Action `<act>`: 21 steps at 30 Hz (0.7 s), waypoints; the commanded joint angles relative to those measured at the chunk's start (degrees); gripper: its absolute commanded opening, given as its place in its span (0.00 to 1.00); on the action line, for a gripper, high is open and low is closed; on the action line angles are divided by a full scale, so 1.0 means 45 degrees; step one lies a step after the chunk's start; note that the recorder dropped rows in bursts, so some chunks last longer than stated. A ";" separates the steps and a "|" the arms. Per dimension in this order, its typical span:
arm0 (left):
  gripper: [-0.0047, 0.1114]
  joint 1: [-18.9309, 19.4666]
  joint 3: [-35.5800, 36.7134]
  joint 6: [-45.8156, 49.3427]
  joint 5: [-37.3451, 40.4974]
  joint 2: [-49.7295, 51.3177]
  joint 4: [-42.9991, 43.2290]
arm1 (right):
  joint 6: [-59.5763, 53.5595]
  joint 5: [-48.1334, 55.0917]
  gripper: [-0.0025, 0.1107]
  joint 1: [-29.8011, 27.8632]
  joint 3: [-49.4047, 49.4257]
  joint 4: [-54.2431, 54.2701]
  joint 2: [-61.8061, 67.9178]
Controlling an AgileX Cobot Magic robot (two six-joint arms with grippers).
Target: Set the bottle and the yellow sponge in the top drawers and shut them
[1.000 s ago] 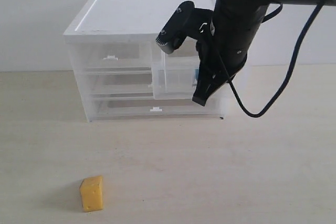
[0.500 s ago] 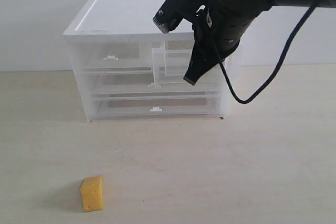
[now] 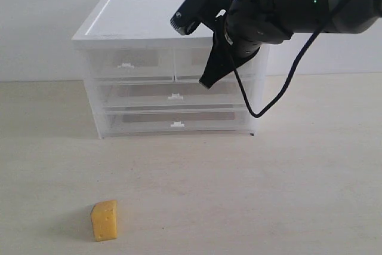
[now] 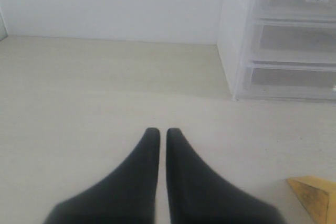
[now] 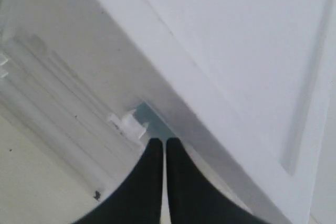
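Right wrist view is showing the right pincer with its two black fingers pressing together and pinching nothing. Its tips are hovering just beside the small white handle of the right top drawer. A bluish patch is showing through the clear plastic just behind that handle; whether it is the bottle I cannot tell. In the exterior view this pincer is hanging in front of the same drawer. The drawer's front is sitting flush with the left top drawer beside it, and both are looking closed under the white top of the cabinet. Over in the left wrist view, the left pincer is likewise pressing its fingers together on nothing, hovering above the pale counter. The yellow sponge is standing on the counter, well apart from the cabinet, with one corner showing near the left pincer.
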 commanded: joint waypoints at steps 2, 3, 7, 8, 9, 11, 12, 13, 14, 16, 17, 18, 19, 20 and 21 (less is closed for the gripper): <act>0.08 0.0021 0.0037 0.0025 0.0009 -0.0033 0.0045 | 0.0740 -0.0057 0.02 0.0007 -0.0030 -0.0207 -0.0017; 0.08 0.0021 0.0037 0.0025 0.0009 -0.0033 0.0045 | 0.0429 0.0099 0.02 0.0007 -0.0030 0.0121 -0.0040; 0.08 0.0021 0.0037 0.0025 0.0009 -0.0033 0.0045 | -0.2862 0.1160 0.02 -0.0029 -0.0030 0.2545 -0.0227; 0.08 0.0021 0.0037 0.0025 0.0009 -0.0033 0.0045 | -0.3621 0.1505 0.02 -0.0111 -0.0030 0.3175 -0.0257; 0.08 0.0021 0.0037 0.0025 0.0009 -0.0033 0.0045 | -0.4073 0.1787 0.02 -0.0222 -0.0030 0.3564 -0.0312; 0.08 0.0021 0.0037 0.0025 0.0009 -0.0033 0.0045 | -0.4855 0.2378 0.02 -0.0680 -0.0030 0.4530 -0.0437; 0.08 0.0021 0.0037 0.0025 0.0009 -0.0033 0.0045 | -0.5161 0.2670 0.02 -0.1014 -0.0030 0.5140 -0.0527; 0.08 0.0021 0.0037 0.0025 0.0009 -0.0033 0.0045 | -0.5462 0.2975 0.02 -0.1394 -0.0030 0.5798 -0.0612; 0.08 0.0021 0.0037 0.0025 0.0009 -0.0033 0.0045 | -0.5700 0.3203 0.02 -0.1831 -0.0030 0.6496 -0.0731; 0.08 0.0021 0.0037 0.0025 0.0009 -0.0033 0.0045 | -0.5793 0.3466 0.02 -0.2719 -0.0030 0.7763 -0.0928; 0.08 0.0021 0.0037 0.0025 0.0009 -0.0033 0.0045 | -0.5768 0.3551 0.02 -0.3258 -0.0030 0.8463 -0.1060; 0.08 0.0021 0.0037 0.0025 0.0009 -0.0033 0.0045 | -0.5698 0.3582 0.02 -0.3794 -0.0030 0.9170 -0.1183; 0.08 0.0021 0.0037 0.0025 0.0009 -0.0033 0.0045 | -0.5640 0.3582 0.02 -0.4220 -0.0030 0.9903 -0.1300; 0.08 0.0021 0.0037 0.0025 0.0009 -0.0033 0.0045 | -0.5640 0.3517 0.02 -0.4728 0.0000 1.0600 -0.1466; 0.08 0.0021 0.0037 0.0025 0.0009 -0.0033 0.0045 | -0.5640 0.3282 0.02 -0.5183 0.0165 1.1100 -0.1688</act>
